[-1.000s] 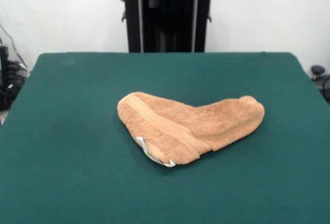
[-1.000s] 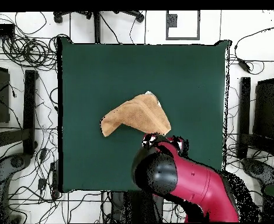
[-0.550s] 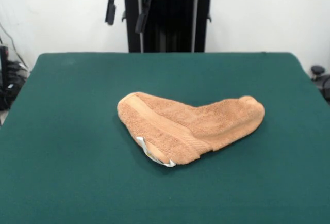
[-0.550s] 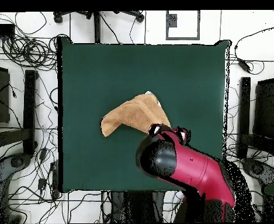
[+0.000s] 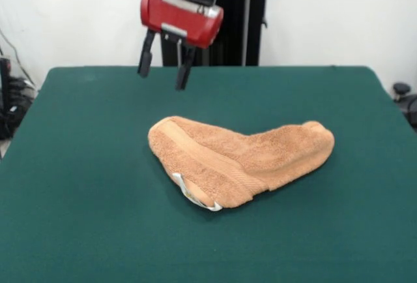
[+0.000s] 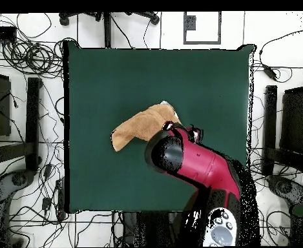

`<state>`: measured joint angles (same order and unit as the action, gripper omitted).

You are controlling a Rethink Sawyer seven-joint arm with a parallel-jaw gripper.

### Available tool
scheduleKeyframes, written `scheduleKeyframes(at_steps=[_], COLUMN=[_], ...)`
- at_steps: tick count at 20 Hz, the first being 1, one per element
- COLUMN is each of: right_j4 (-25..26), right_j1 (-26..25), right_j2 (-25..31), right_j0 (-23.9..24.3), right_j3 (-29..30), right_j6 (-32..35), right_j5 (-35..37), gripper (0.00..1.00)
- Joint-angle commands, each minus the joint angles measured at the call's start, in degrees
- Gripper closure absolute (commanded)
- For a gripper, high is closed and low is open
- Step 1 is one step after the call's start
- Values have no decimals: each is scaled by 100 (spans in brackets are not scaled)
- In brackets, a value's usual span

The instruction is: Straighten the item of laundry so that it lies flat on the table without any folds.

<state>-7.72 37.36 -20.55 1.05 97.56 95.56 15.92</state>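
Green table (image 5: 78, 165) — towel (image 5: 241, 159) folded (boomerang shape), long axis left-right; tool (image 5: 165, 71) above, fingers apart.

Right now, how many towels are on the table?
1. A single orange-tan towel lies folded near the middle of the green table, below the open hand. The arm covers part of the towel from overhead, but the front view shows no second one.

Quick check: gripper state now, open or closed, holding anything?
Gripper: open, jaws apart, holding nothing, above the table and clear of the folded towel.
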Motion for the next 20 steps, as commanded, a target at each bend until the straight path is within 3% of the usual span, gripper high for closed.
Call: scheduleKeyframes(at_steps=[1, 10, 20], right_j4=[-455, -557, -534], right_j1=[-701, -772, -940], right_j2=[120, 148, 697], right_j0=[-217, -319, -110], right_j3=[-616, -735, -1001], right_j6=[1528, 1430, 1060], right_j5=[-78, -6, -39], gripper=[0, 0, 0])
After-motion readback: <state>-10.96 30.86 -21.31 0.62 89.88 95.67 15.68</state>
